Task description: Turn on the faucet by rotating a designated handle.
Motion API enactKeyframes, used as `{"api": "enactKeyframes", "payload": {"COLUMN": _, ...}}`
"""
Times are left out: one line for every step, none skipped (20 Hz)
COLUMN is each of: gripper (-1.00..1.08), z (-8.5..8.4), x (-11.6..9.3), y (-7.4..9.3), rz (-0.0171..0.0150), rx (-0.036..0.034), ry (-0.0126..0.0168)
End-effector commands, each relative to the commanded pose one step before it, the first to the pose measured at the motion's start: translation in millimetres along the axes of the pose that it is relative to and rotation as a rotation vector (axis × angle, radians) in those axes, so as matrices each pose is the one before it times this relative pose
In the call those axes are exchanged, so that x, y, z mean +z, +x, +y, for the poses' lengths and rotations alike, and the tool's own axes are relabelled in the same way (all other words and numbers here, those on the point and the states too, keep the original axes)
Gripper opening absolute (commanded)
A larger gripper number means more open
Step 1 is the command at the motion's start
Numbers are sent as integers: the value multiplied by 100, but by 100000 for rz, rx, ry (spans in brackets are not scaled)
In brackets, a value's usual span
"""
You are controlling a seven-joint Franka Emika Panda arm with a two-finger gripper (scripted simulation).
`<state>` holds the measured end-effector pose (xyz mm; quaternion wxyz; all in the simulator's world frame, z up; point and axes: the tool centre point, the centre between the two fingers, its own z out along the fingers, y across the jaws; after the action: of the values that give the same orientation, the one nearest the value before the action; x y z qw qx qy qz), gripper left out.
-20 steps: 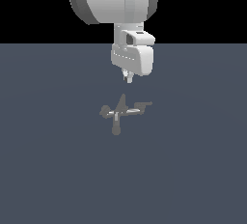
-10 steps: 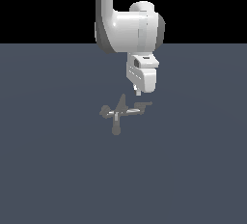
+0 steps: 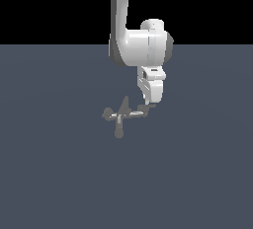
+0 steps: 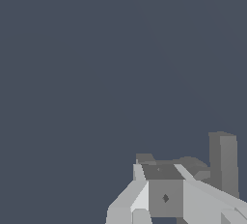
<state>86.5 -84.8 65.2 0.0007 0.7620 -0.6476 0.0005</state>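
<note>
I see the faucet (image 3: 120,116) sitting on the flat dark grey-blue table (image 3: 59,173), about mid-scene in the exterior view, its pointed fin upright. The handle (image 3: 142,110), the thin arm with the short crossbar, reaches toward the exterior view's right. My gripper (image 3: 147,104) hangs from the white arm directly over that crossbar end, its tip at or just above the bar; I cannot tell whether they touch. From either camera I cannot tell if the fingers are apart or together. The wrist view shows grey faucet parts (image 4: 223,162) beyond the gripper's body.
</note>
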Motion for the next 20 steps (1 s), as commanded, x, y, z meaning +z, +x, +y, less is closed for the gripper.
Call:
{"api": "enactKeyframes", "payload": {"gripper": -100, "z": -203, "x": 406, "y": 368, "rz": -42, "rx": 1537, "ry": 20}}
{"api": "enactKeyframes", "payload": {"gripper": -100, "z": -33, "x": 82, "y": 77, "rz": -24, "rx": 304, "ry": -11}}
{"api": "enactKeyframes", "payload": {"gripper": -100, "z": -21, "x": 42, "y": 44, "rz": -23, "rx": 174, "ry": -4}}
{"api": "enactKeyframes", "payload": {"gripper": -100, "z": -9, "x": 3, "y": 10, "rz": -20, "rx": 44, "ry": 3}}
{"api": "enactKeyframes", "payload": {"gripper": -100, "z": 7, "x": -35, "y": -10, "rz": -24, "rx": -64, "ry": 10}}
{"api": "enactKeyframes", "payload": {"gripper": -100, "z": 11, "x": -50, "y": -34, "rz": -17, "rx": -136, "ry": 13}}
{"api": "enactKeyframes", "payload": {"gripper": -100, "z": 6, "x": -20, "y": -9, "rz": -4, "rx": -48, "ry": 4}}
{"api": "enactKeyframes", "payload": {"gripper": -100, "z": 0, "x": 0, "y": 0, "rz": 0, "rx": 0, "ry": 0}}
{"api": "enactKeyframes", "payload": {"gripper": -100, "z": 0, "x": 0, "y": 0, "rz": 0, "rx": 0, "ry": 0}}
{"api": "enactKeyframes", "payload": {"gripper": -100, "z": 0, "x": 0, "y": 0, "rz": 0, "rx": 0, "ry": 0}}
{"api": "enactKeyframes", "payload": {"gripper": -100, "z": -1, "x": 4, "y": -1, "rz": 0, "rx": 0, "ry": 0}}
{"api": "enactKeyframes", "payload": {"gripper": -100, "z": 318, "x": -1, "y": 253, "rz": 0, "rx": 0, "ry": 0}}
{"api": "enactKeyframes", "payload": {"gripper": -100, "z": 321, "x": -1, "y": 255, "rz": 0, "rx": 0, "ry": 0}}
{"api": "enactKeyframes", "payload": {"gripper": -100, "z": 324, "x": -1, "y": 258, "rz": 0, "rx": 0, "ry": 0}}
{"api": "enactKeyframes", "payload": {"gripper": -100, "z": 327, "x": -1, "y": 261, "rz": 0, "rx": 0, "ry": 0}}
{"api": "enactKeyframes", "payload": {"gripper": -100, "z": 330, "x": -1, "y": 264, "rz": 0, "rx": 0, "ry": 0}}
{"api": "enactKeyframes", "payload": {"gripper": -100, "z": 333, "x": -1, "y": 267, "rz": 0, "rx": 0, "ry": 0}}
{"api": "enactKeyframes", "payload": {"gripper": -100, "z": 336, "x": -1, "y": 271, "rz": 0, "rx": 0, "ry": 0}}
{"api": "enactKeyframes", "payload": {"gripper": -100, "z": 339, "x": -1, "y": 275, "rz": 0, "rx": 0, "ry": 0}}
{"api": "enactKeyframes", "payload": {"gripper": -100, "z": 0, "x": 0, "y": 0, "rz": 0, "rx": 0, "ry": 0}}
